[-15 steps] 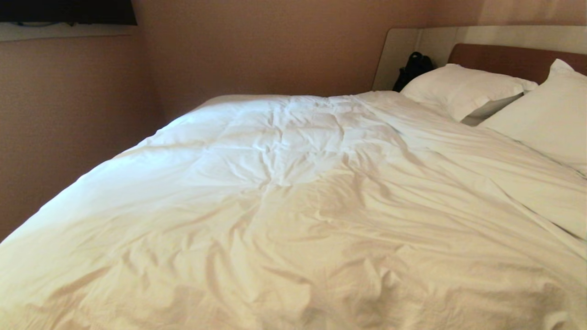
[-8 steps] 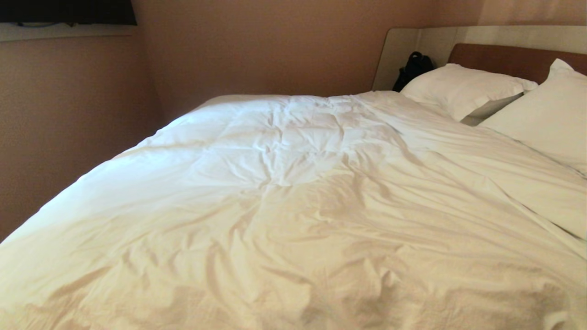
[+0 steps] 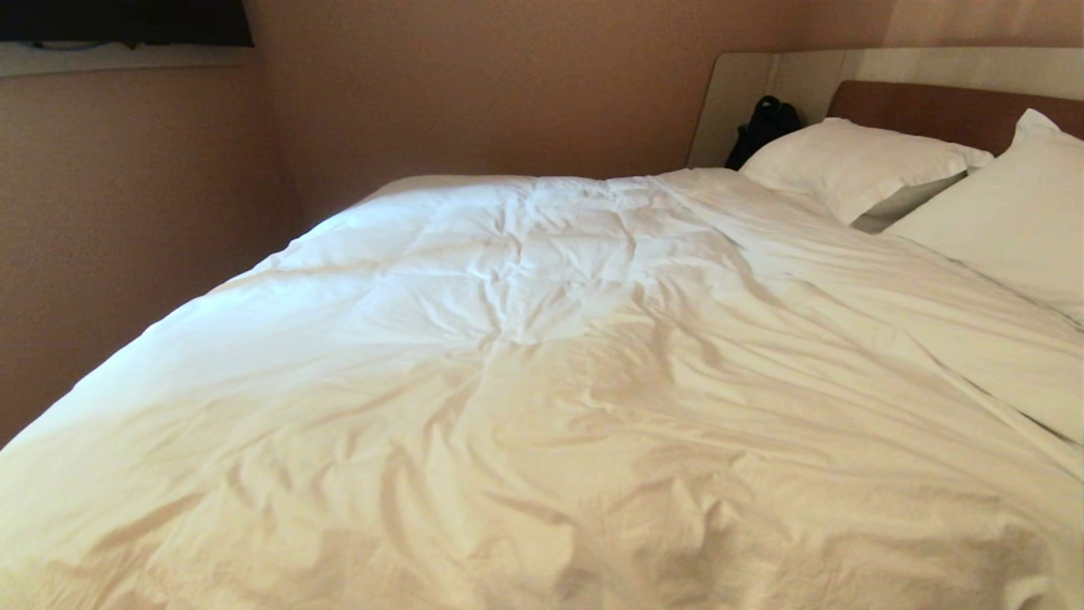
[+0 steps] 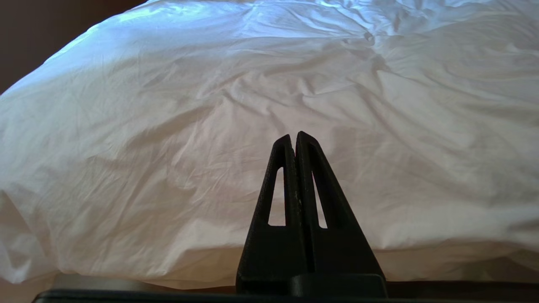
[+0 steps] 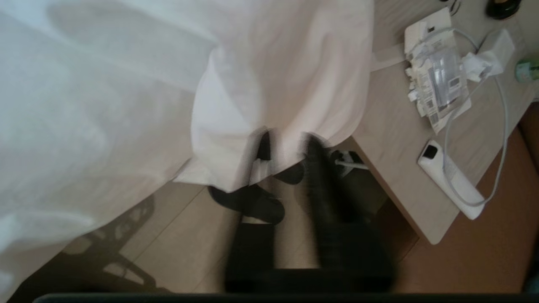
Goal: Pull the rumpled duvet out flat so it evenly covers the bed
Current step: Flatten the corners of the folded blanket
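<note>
White cotton pretty much everywhere you look. The duvet (image 3: 542, 381) is spread over nearly the whole bed (image 3: 948, 106), still creased and puffy, with a bunch of wrinkles running across the near half. Up at the head end two white pillows (image 3: 855, 165) lean against the brown headboard, and a dark bag (image 3: 762, 127) sits in the corner past them.

Neither arm shows in the head view. The left gripper (image 4: 294, 136) sits low at the bed's edge, pointing at the duvet's hanging side, its two black fingers (image 4: 280, 176) pressed together with nothing between them.

The right gripper (image 5: 286, 143) is down at a corner of the duvet where the fabric droops toward the pale floor (image 5: 181, 235). It's blurred, but the fingers stand a little apart, tips right at the hem with cloth between them. Can't tell if it's actually pinching. Just beside that corner is a light wooden bedside table (image 5: 396, 139) with a white remote (image 5: 450, 179), a cable and some packets on it.
</note>
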Controlling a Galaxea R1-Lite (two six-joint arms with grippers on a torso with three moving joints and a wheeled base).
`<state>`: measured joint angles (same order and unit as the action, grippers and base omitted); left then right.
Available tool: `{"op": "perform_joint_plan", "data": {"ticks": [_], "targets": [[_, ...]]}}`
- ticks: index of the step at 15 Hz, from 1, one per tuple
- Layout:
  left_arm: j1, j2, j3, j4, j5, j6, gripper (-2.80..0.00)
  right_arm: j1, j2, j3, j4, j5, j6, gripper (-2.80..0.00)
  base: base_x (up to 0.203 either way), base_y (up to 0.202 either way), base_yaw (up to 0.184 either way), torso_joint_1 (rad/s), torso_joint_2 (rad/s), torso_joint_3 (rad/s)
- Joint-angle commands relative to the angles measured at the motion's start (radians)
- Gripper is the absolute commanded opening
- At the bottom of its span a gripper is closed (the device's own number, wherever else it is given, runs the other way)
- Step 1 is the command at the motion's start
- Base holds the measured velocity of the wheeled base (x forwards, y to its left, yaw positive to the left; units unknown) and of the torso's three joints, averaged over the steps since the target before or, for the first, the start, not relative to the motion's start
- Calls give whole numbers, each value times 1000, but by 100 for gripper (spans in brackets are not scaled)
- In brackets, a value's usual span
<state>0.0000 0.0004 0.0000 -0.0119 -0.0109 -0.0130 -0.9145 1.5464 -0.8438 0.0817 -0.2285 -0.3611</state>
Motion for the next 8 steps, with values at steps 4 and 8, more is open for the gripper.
{"op": "perform_joint_plan", "data": {"ticks": [4,8], "targets": [[0,1,0,0,0,-1,-280,22,16,-4,-13,5,-46,0,0,0,0,0,0,0],[0,1,0,0,0,-1,-280,64,96,-11,-125,-4,-52,0,0,0,0,0,0,0]]}}
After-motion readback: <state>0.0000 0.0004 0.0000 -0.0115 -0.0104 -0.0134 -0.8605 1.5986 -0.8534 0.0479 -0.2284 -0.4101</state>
